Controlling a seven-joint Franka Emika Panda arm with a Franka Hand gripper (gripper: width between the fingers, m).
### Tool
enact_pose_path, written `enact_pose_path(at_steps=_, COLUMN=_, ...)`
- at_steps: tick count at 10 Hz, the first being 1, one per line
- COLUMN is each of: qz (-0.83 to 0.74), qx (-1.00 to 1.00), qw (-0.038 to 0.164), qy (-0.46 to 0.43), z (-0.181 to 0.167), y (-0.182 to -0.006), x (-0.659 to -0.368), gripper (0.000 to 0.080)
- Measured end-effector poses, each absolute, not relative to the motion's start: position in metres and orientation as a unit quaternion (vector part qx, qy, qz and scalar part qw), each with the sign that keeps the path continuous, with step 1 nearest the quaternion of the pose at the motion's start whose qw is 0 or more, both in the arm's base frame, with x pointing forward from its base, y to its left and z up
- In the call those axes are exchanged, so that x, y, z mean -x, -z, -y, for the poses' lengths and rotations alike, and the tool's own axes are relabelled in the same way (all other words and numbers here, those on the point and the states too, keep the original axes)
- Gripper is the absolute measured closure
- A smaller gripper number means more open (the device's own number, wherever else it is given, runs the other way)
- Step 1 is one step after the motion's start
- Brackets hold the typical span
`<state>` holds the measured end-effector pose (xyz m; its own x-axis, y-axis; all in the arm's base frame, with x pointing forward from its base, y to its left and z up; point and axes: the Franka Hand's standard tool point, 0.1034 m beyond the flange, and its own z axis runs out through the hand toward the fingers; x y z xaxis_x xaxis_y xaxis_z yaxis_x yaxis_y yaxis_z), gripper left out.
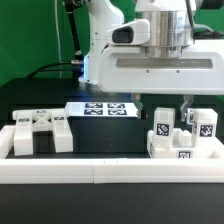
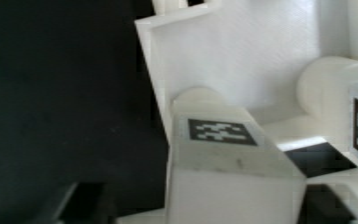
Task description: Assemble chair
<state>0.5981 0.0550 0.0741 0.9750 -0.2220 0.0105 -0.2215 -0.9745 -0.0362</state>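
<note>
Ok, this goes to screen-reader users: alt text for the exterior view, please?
The robot's hand hangs open over a cluster of white tagged chair parts on the exterior view's right. Other chair parts lie on its left, the marker board between them, all behind a white rail.

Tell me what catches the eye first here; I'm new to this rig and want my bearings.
The big white arm fills the exterior view's upper right, its fingers spread open above a cluster of tagged white chair parts at the exterior view's right. Another chair part lies at the exterior view's left, with the marker board farther back between them.
</note>
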Motion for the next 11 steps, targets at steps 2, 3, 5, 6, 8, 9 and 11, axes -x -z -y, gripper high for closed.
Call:
enact_pose_path(at_steps=2, qz=-0.142, qx=0.990, qw=0.018, qy=0.007, z=-0.0553, y=-0.0741, x=-0.5981, gripper=0.0511)
enact_pose_path(at_steps=3, qz=-0.175, qx=0.984, qw=0.019, qy=0.006, z=-0.0555, y=-0.0741, x=-0.5980, gripper=0.0511)
enact_pose_path(at_steps=5, qz=-0.256, qx=0.967, qw=0.020, qy=0.004, z=-0.0560, y=-0.0741, x=-0.5980, gripper=0.0511)
enact_pose_path(at_steps=6, qz=-0.302, qx=0.953, qw=0.023, qy=0.003, z=-0.0563, y=-0.0739, x=-0.5977, gripper=0.0511)
enact_pose_path(at_steps=8, qz=-0.434, qx=0.900, qw=0.038, qy=0.001, z=-0.0565, y=-0.0733, x=-0.5966, gripper=0.0509)
enact_pose_path(at_steps=9, qz=-0.488, qx=0.872, qw=0.041, qy=0.003, z=-0.0573, y=-0.0732, x=-0.5965, gripper=0.0509)
enact_pose_path(at_steps=11, qz=-0.603, qx=0.797, qw=0.048, qy=-0.004, z=-0.0603, y=-0.0727, x=-0.5959, gripper=0.0509)
